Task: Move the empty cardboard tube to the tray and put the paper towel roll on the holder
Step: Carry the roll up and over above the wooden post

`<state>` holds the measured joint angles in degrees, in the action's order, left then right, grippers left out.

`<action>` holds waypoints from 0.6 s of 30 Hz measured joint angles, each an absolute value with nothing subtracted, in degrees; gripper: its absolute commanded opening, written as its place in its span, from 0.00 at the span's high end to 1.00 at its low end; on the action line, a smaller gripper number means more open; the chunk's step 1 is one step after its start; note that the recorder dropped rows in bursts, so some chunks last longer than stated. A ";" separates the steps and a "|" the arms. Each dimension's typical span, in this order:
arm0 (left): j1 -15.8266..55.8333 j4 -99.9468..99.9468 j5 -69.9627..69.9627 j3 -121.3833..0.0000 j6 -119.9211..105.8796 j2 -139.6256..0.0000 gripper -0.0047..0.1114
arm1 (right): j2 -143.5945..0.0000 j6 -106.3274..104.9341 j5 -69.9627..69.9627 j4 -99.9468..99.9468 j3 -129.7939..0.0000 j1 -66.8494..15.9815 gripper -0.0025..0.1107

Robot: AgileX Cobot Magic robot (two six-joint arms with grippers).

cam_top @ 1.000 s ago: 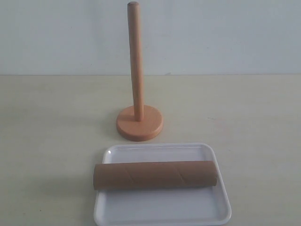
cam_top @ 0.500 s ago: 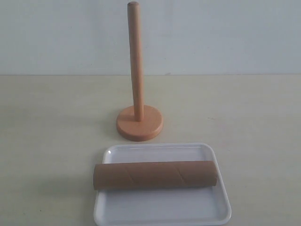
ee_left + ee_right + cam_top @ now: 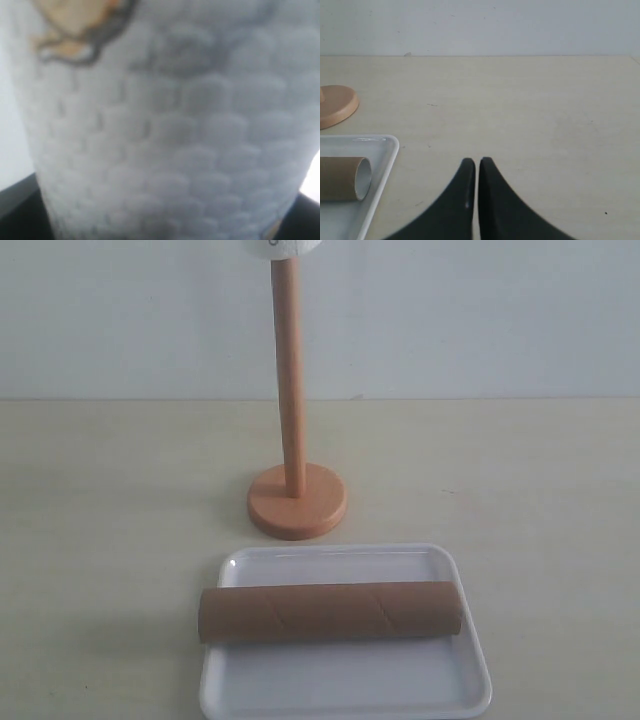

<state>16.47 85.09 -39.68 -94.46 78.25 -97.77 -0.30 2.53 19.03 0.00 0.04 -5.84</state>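
The brown cardboard tube (image 3: 330, 612) lies on its side across the white tray (image 3: 340, 685), also seen as the tube (image 3: 340, 177) on the tray (image 3: 382, 160) in the right wrist view. The wooden holder (image 3: 291, 390) stands behind the tray. The white paper towel roll (image 3: 283, 247) shows only its lower edge at the top of the exterior view, right over the pole's tip. The roll (image 3: 170, 130) fills the left wrist view, held up by my left gripper, whose fingers are mostly hidden. My right gripper (image 3: 477, 162) is shut and holds nothing, low over the table to the right of the tray.
The holder's round base (image 3: 335, 105) sits just beyond the tray's far edge. A pale wall rises behind the beige table (image 3: 540, 500). Neither arm shows in the exterior view.
The paper towel roll's lower edge has come into the exterior view at the top, over the pole's tip. Tube, tray and holder have not moved.
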 measured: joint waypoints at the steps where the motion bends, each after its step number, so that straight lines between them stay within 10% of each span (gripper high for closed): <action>1: 16.47 85.09 -39.26 -94.46 78.13 -97.77 0.92 | -0.30 2.53 19.03 0.00 0.04 -5.84 0.95; 18: 16.55 85.83 -38.86 -94.52 79.81 -98.82 0.92 | -0.30 2.53 19.03 0.00 0.04 -5.84 0.95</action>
